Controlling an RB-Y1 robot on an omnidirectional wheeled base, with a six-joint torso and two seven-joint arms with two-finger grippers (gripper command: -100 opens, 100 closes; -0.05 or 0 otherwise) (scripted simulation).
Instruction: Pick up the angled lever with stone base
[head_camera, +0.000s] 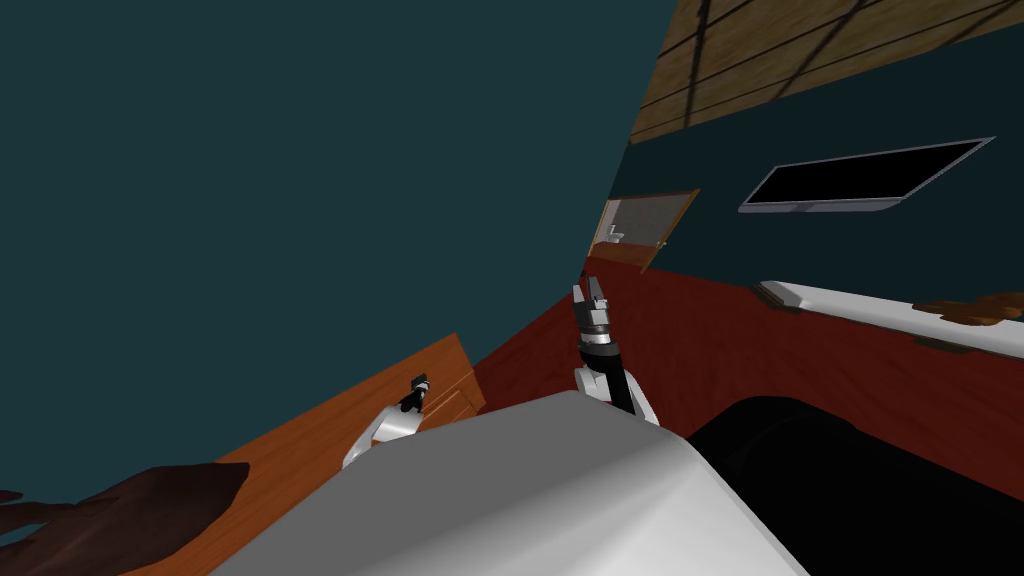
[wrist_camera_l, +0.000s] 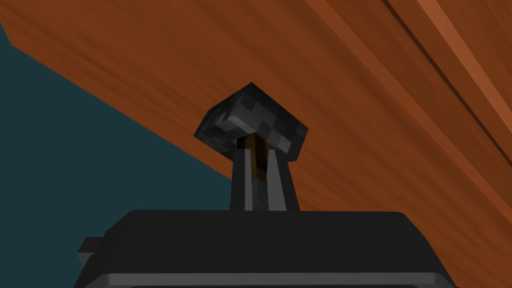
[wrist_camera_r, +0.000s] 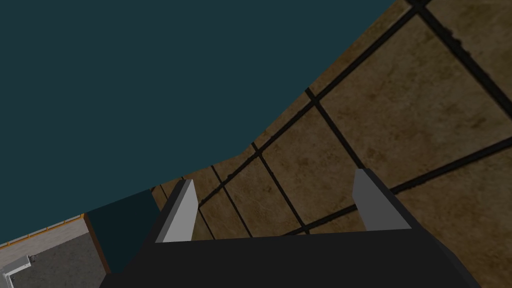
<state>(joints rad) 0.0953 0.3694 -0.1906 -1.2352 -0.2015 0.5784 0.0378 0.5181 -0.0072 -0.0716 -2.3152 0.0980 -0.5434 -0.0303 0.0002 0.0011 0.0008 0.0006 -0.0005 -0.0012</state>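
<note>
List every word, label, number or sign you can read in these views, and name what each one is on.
None: there is no readable text in any view.
The lever, clamped in the left gripper, bears only mottled grey blocks.
The wooden top shows bare grain.
The black wall panel is blank.
The right gripper, open, carries no marking.

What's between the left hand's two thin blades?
The lever's brown stick, clamped by the left gripper, its dark stone base just beyond; seen in the left wrist view.
</note>
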